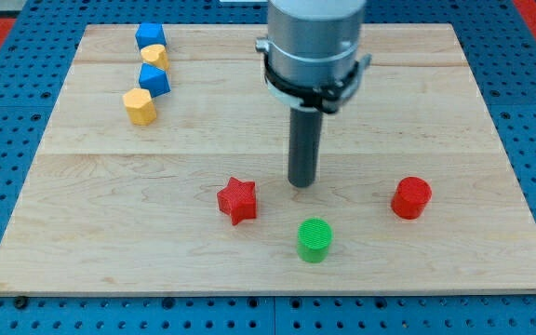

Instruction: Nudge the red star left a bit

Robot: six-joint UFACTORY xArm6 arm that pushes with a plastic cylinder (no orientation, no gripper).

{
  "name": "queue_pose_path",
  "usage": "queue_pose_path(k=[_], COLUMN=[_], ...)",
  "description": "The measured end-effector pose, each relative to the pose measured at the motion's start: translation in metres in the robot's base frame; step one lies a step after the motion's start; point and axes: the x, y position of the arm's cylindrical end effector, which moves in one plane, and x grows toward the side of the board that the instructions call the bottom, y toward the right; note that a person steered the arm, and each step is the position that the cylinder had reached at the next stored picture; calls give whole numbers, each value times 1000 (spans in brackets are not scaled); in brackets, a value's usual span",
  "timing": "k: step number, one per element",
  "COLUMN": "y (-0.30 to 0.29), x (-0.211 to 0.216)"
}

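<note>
- Wooden board, pale and planked, sits on a blue pegboard and carries every block in view.
- Above it hangs my grey arm housing, and from it the dark rod runs down to my tip, which rests on the board near the middle (there is no claw here to be wide, narrow or holding anything; it is a bare rod, touching no block).
- Red cylinder stands well off to the view's right of my tip; green cylinder is just below it, towards the view's bottom.
- Red star, the block I am to move, lies near my tip on the view's left and a little lower, with a clear gap of wood between us.
- At the view's top left is a column of four small blocks: a blue one, a yellow one, another blue and a yellow, far from the work.
- Progress, as I judge it: the nudge has not begun, since nothing touches the star. I am already on its right side, which suits a leftward push; what remains is to drop slightly to its height, meet its right face and ease it left.
</note>
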Motion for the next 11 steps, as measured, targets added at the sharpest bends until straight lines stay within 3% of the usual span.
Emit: queue_pose_path(k=[1,7,11], y=[-3,-51,-39], x=[22,21,41])
